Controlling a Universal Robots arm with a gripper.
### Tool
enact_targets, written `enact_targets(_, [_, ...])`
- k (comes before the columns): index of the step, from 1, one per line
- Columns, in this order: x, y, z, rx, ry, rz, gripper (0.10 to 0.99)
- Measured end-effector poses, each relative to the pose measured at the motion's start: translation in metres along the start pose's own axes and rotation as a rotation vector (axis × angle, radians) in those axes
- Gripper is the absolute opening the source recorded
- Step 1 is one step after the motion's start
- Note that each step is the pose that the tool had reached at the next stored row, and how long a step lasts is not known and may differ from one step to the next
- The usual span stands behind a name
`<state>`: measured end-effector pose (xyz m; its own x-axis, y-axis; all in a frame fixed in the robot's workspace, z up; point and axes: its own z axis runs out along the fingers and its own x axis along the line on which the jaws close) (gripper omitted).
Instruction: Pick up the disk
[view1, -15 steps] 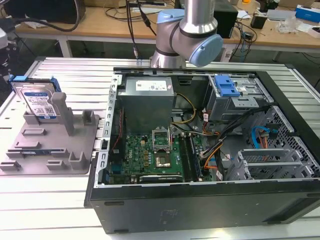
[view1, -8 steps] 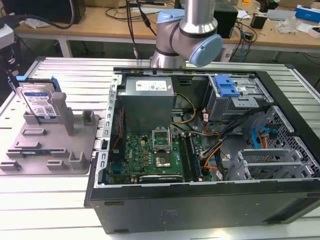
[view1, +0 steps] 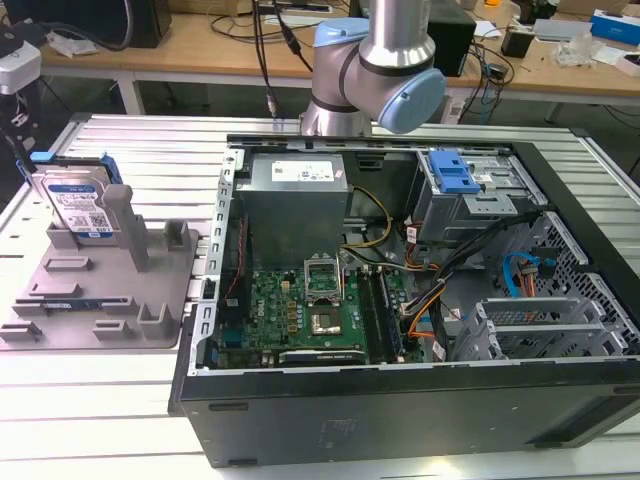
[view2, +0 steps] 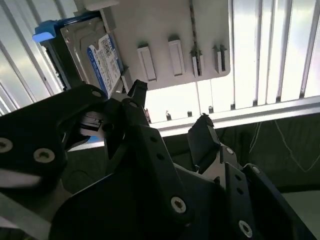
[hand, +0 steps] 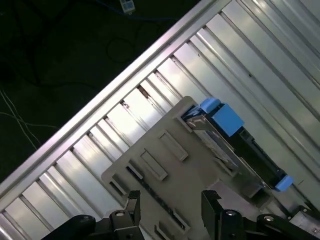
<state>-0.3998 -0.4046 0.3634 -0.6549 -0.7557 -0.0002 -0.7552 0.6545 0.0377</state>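
Your tool (view2: 170, 109) hangs with its two black fingers (hand: 131, 200) spread apart and nothing between them. In both wrist views it is near the grey plastic holder with upright posts (hand: 150, 165), not touching the disk. The flat silver metal disk with a blue-and-white label and blue plastic frame (view1: 78, 205) stands upright in that holder, on the ribbed aluminium tabletop (view1: 130, 140) at the exterior view's left, beside the open black computer case (view1: 400, 420).
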Motion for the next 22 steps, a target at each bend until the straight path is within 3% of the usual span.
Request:
enact_targets(2, [0.0000,0.0000,0.0001,0.002,0.0007,-0.069,0.604])
enact_targets(6, [0.0000,0.0000,0.0002,0.005,0.0016,-0.151,0.604])
enact_targets(10, [0.0000,-0.0001,0.0009,0.010,0.0029,-0.304,0.604])
enact_targets(13, [0.0000,-0.0001,0.0016,0.013,0.0030,-0.373,0.604])
enact_targets(16, [-0.0001,-0.0001,0.0026,0.017,0.0036,-0.488,0.604])
enact_targets(22, [-0.0002,-0.0003,0.0040,0.019,0.0056,-0.597,0.604])
